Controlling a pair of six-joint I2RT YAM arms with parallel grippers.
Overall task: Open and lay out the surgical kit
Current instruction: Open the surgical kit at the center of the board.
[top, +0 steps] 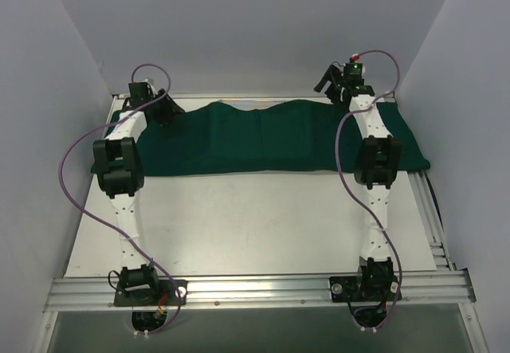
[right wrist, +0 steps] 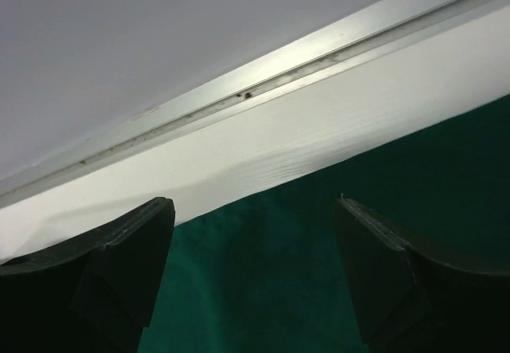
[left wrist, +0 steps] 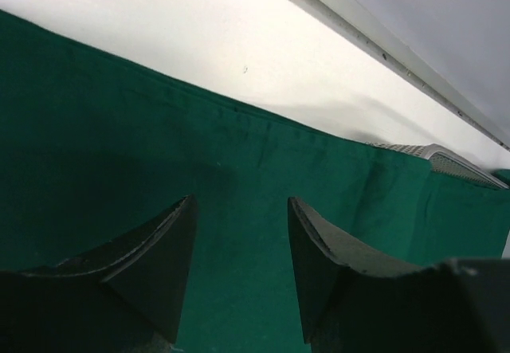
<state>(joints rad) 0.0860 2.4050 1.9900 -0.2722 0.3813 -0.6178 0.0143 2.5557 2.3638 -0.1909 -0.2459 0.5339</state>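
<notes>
The left pincer (left wrist: pixel 241 201) and right pincer (right wrist: pixel 255 203) hang spread and empty over the soft-looking, limp green cloth (top: pixel 271 138), probably best pinched at its edge just ahead.

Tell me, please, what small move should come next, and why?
Probably lower the left gripper and right gripper to pinch the far edge of the green cloth: both hover open, holding nothing, and it hides most of the mesh tray.

White table (top: pixel 239 225) inside pale walls (top: pixel 255 26), aluminium rail (top: pixel 263 289) along its near edge.
</notes>
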